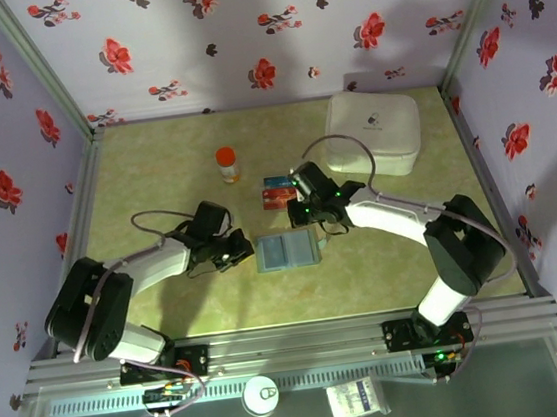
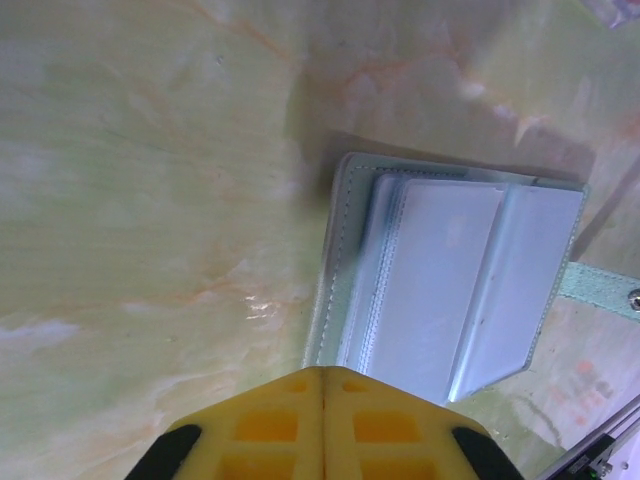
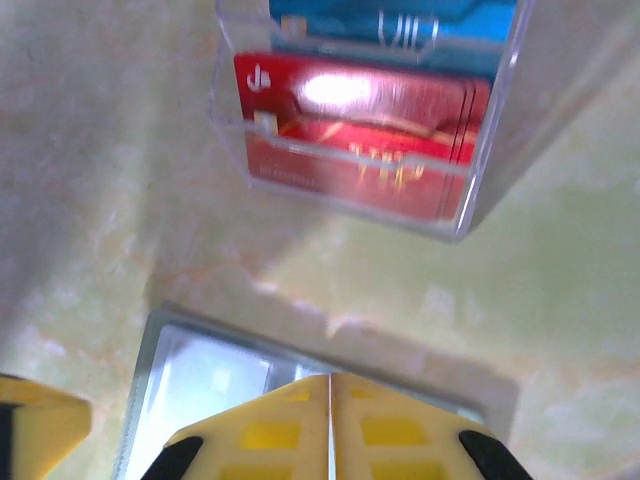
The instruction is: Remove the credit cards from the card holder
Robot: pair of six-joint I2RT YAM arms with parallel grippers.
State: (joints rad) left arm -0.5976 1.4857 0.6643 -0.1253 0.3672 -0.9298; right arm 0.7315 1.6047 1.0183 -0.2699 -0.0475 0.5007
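Nearest: left gripper (image 2: 323, 378), yellow fingers clenched, empty, over edge of card holder (image 2: 450, 290). Likewise right gripper (image 3: 329, 382), shut on nothing. The card holder lies open flat between arms, pockets exposed, apparently bare. Red and blue credit cards (image 3: 360, 130) sit in clear tray (image 3: 497, 160) just beyond, grouped by colour. Extraction judged complete.

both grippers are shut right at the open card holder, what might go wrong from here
1. The left gripper and right gripper are shut and empty beside the card holder, which lies open and loose; a nudge may slide it or fold it rather than grip it.
2. The clear tray holding red cards and blue cards stands just beyond the right gripper; a careless arm swing could tip it.
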